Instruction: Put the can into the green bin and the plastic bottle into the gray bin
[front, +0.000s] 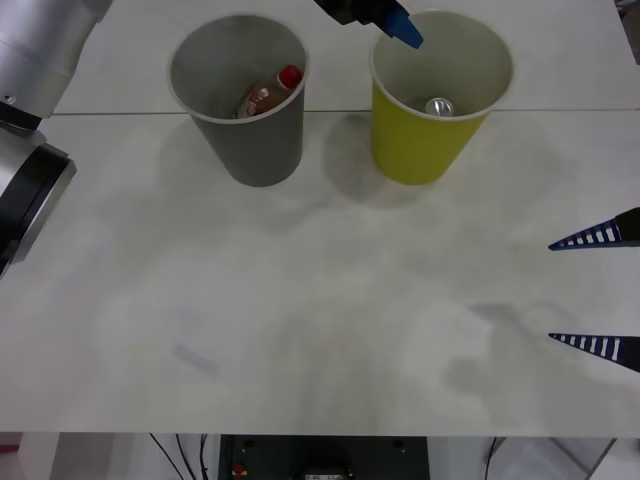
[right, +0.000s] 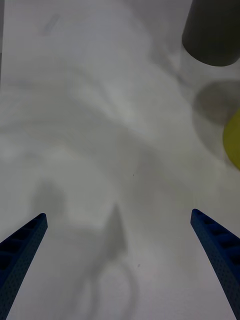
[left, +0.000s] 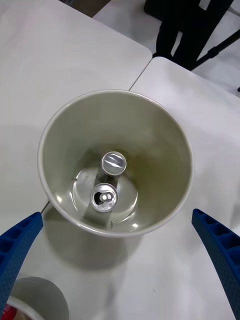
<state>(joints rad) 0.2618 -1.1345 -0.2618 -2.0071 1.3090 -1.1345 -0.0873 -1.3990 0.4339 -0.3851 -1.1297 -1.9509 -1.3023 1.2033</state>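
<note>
1. The can (left: 105, 196) stands upright on the floor of the green bin (front: 425, 150), straight below the left pincer (left: 120, 260), which hangs above the bin's mouth with its fingers spread wide and holding nothing.
2. A second silver-topped can (left: 114, 163) stands just beside it, near the bin's middle.
3. The right pincer (front: 597, 292) hovers low over the bare surface (front: 300, 330) at the right edge, its blue fingers wide apart and empty, well away from both bins.
4. The bottle (front: 270, 93) lies tilted inside the gray bin (front: 255, 140), red cap uppermost against the wall.
5. The two bins stand side by side at the surface's far edge, gray on the left, green on the right.
</note>
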